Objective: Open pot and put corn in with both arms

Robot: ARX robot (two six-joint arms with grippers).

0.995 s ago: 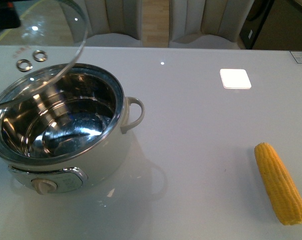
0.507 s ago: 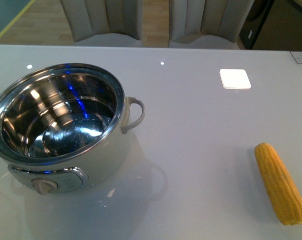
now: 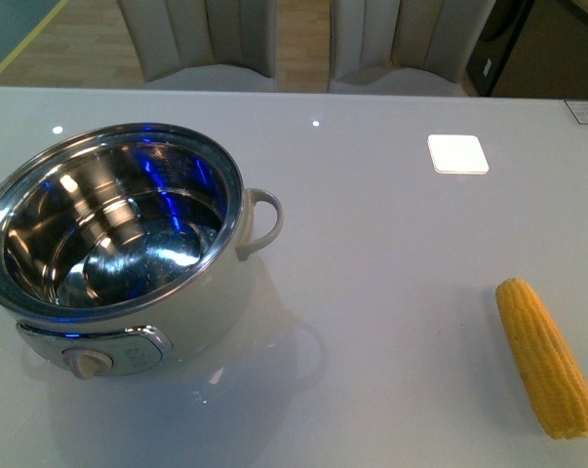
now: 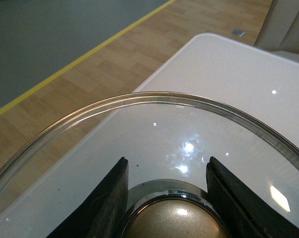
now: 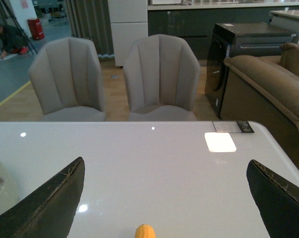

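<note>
At far left, seen only from the left wrist view, the left gripper [image 4: 166, 163] has its two black fingers closed against the rounded brass-coloured knob [image 4: 174, 223] of a clear glass lid [image 4: 154, 129]. The domed lid has a thick smooth rim and hangs above the table's edge.

The pot [image 3: 211, 307] stands uncovered on the left of the glossy white table [image 3: 391, 253]. It is round and cream-bodied, with a mirror-bright steel bowl and rim, a loop handle and a beige dial in front. It looks empty, so the opening step seems done.

The corn [image 3: 547, 356] lies flat near the table's front right, well apart from the pot. It is yellow, tapered and bumpy with kernels. Picking it up and dropping it in are left to do.

The right gripper [image 5: 165, 162] hangs wide open and empty, with the corn's tip [image 5: 145, 231] just visible below it.
</note>
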